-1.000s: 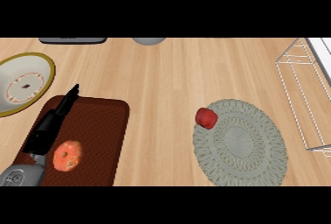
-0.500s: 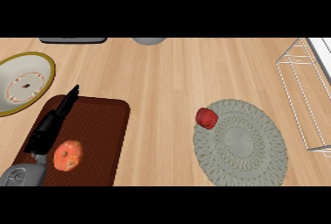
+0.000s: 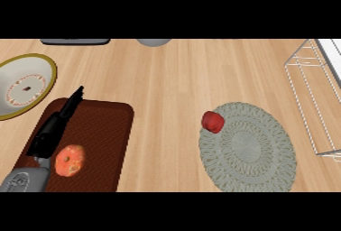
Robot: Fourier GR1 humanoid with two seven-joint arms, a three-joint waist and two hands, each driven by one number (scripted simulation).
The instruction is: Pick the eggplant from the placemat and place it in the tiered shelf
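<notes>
The eggplant (small, red, rounded) lies on the left rim of the round grey placemat, toward the surface's right edge beside the tiered shelf. The left hand has straight fingers, holding nothing.

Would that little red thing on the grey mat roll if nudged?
Probably: the red thing looks rounded and smooth, so it may roll or slip. It sits at the grey mat's edge, so a push might move it off.
</notes>
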